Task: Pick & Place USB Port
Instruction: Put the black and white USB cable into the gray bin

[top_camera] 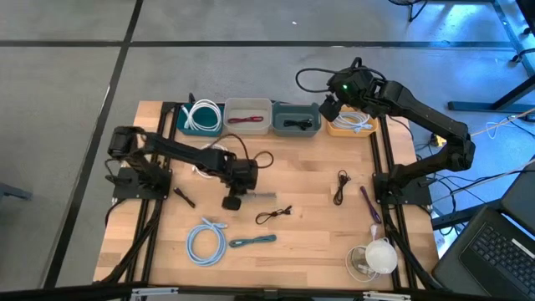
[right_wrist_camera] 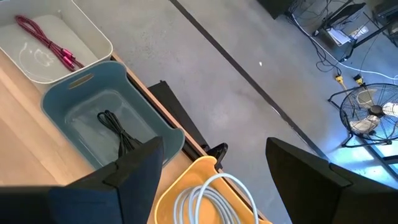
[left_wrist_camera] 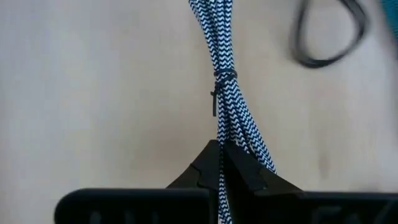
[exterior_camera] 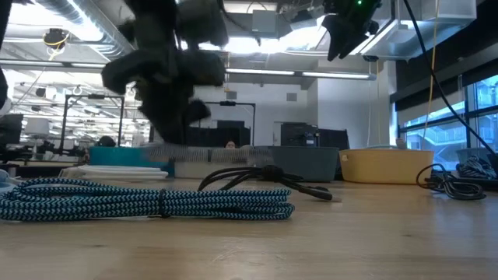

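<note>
Gripping the black-and-white braided cable (left_wrist_camera: 225, 106) at one end of its bundle, your left hand (left_wrist_camera: 219, 163) sits near the middle of the worktop (top_camera: 309, 242), fingers closed tight on the strands. The cable's long axis runs straight out ahead of that hand, past a small black tie. Carrying it means heading for the row of bins along the far edge: teal bin, white bin (right_wrist_camera: 53, 53), grey-blue bin (right_wrist_camera: 93, 115), yellow bin (right_wrist_camera: 186, 186). Your right hand (right_wrist_camera: 214, 168) hovers wide open above the yellow bin, holding nothing. Which bin suits this cable you cannot tell, and its connector ends stay hidden.
</note>
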